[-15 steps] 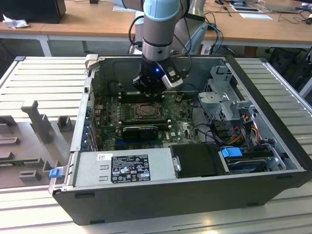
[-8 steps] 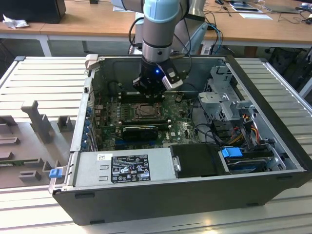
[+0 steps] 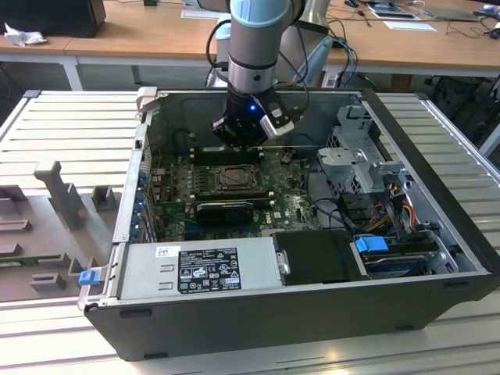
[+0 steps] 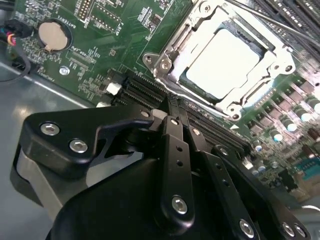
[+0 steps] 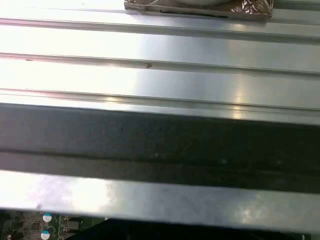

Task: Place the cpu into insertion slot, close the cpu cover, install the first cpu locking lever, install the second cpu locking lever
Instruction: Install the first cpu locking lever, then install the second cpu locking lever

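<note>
The cpu (image 4: 227,57) lies flat in the insertion slot (image 3: 233,178), its pale silver top showing through the window of the cpu cover (image 4: 172,47). The cover is down over it as a silver frame. A thin metal lever rod (image 4: 280,22) runs along one side of the socket. My gripper (image 4: 174,111) hangs just above the green board beside the socket, over the black memory slots (image 4: 145,90). Its fingers (image 4: 175,145) are pressed together with nothing between them. In the exterior view the gripper (image 3: 244,144) sits just beyond the socket, toward the case's far wall.
The open computer case (image 3: 437,195) walls in the board on all sides. A power supply (image 3: 199,269) fills the near side, and a drive cage (image 3: 363,156) with cables stands at the exterior view's right. A coin battery (image 4: 51,35) sits on the board. Grey fixtures (image 3: 62,195) stand on the ribbed table.
</note>
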Tool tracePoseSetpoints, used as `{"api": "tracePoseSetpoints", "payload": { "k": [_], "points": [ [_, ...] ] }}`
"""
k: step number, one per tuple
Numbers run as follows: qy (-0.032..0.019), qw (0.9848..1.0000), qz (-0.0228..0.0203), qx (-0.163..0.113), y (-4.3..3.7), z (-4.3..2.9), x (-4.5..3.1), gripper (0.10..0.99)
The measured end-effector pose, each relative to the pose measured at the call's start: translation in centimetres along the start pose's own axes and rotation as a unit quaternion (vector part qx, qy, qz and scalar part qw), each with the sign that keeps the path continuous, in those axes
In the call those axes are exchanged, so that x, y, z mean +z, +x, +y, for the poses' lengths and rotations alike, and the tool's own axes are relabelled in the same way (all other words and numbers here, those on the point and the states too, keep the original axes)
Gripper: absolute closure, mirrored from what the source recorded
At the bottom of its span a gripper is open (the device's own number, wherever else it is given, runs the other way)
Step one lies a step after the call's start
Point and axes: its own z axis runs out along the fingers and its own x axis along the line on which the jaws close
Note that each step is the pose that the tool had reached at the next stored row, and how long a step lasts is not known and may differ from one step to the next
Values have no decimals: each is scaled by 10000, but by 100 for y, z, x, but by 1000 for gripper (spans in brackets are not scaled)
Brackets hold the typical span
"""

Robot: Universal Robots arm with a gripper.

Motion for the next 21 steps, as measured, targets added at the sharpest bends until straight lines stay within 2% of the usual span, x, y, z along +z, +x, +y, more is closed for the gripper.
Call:
{"api": "tracePoseSetpoints", "payload": {
  "k": [3, 21],
  "points": [
    [-2, 10000, -1, 0, 3, -38, -8, 980],
    [-1, 10000, 0, 0, 5, -78, -16, 980]
  ]
}}
